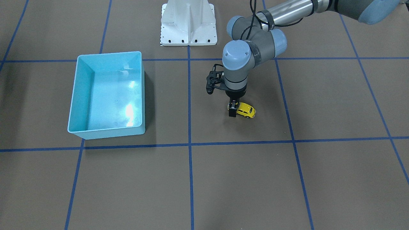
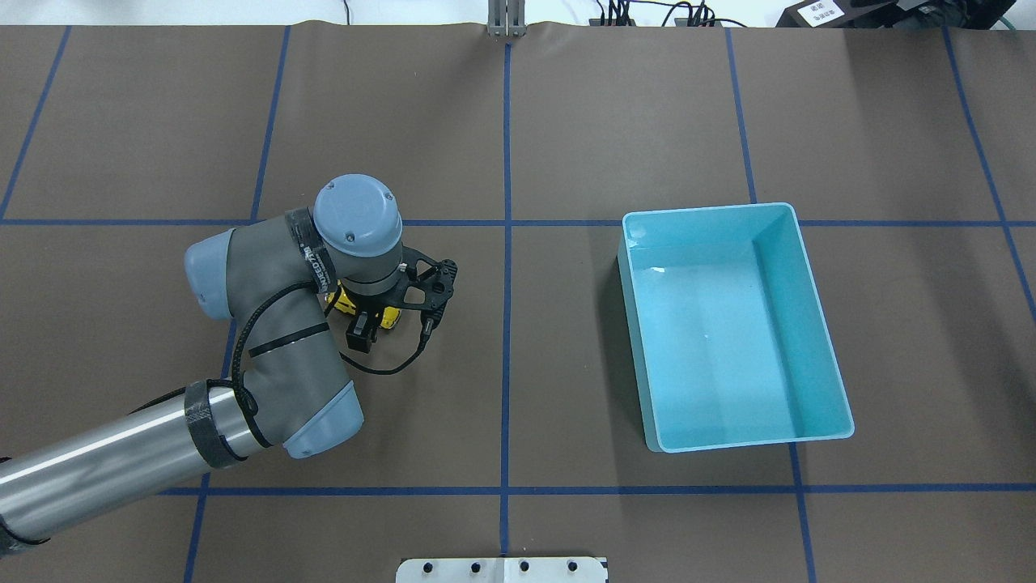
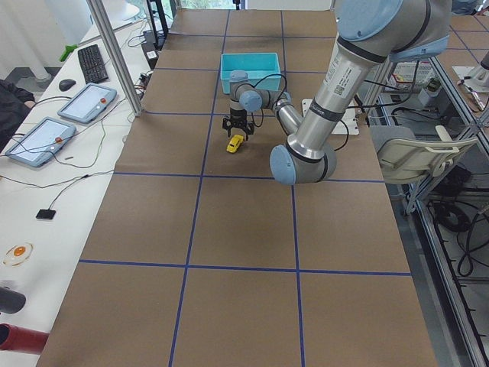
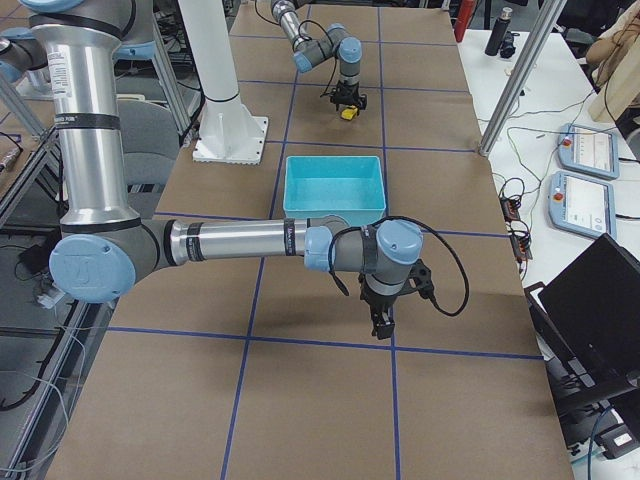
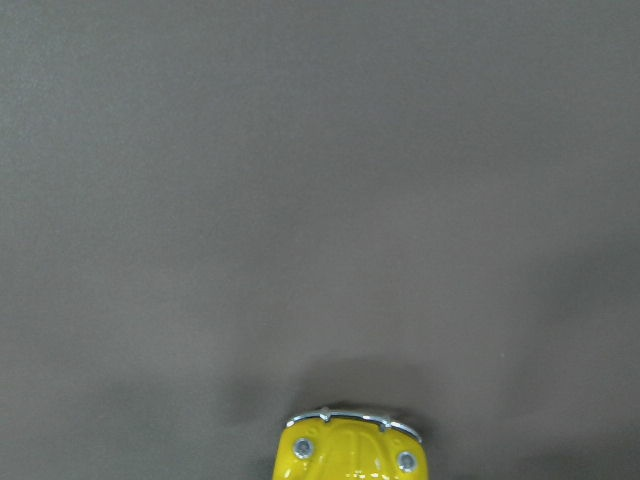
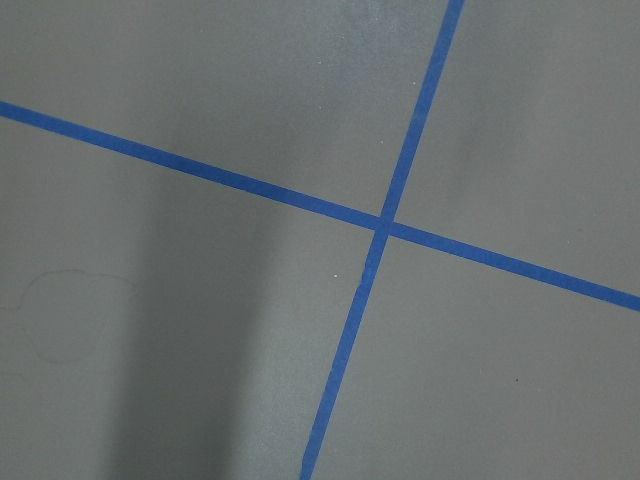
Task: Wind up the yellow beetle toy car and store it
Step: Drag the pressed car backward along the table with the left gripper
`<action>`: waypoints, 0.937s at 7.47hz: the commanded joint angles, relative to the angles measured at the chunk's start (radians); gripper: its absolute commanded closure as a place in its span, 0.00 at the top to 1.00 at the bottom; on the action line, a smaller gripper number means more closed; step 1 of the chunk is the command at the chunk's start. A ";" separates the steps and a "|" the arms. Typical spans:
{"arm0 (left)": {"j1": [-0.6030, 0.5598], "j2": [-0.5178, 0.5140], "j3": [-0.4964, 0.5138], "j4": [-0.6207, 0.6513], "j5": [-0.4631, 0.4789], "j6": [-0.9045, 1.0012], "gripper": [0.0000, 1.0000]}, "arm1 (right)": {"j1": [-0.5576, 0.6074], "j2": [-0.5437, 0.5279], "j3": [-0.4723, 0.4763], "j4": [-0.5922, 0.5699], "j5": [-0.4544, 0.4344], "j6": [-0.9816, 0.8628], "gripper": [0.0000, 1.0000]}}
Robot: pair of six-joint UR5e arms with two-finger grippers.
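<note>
The yellow beetle toy car rests on the brown table, small and glossy. My left gripper comes straight down onto its rear end, its fingers just starting to close on the car's sides. From overhead the wrist covers most of the car, and one black finger sticks out. In the left wrist view only the car's nose with two headlights shows at the bottom edge. My right gripper appears only in the exterior right view, well above the table; I cannot tell its state.
An empty light-blue bin stands well to the right of the car; its rim shows on the left in the front view. The white robot base sits at the table's edge. Blue tape lines grid the brown surface.
</note>
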 commanded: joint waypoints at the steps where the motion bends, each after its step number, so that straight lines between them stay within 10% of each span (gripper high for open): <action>1: -0.009 0.001 0.005 -0.001 -0.001 0.038 0.14 | 0.000 0.000 -0.001 0.000 0.001 -0.001 1.00; 2: -0.009 0.001 0.005 -0.001 -0.001 0.039 0.00 | 0.000 0.000 -0.001 -0.002 0.001 0.001 1.00; 7: -0.059 0.002 -0.044 0.003 -0.005 0.010 0.00 | 0.000 0.000 -0.002 -0.002 0.001 0.001 1.00</action>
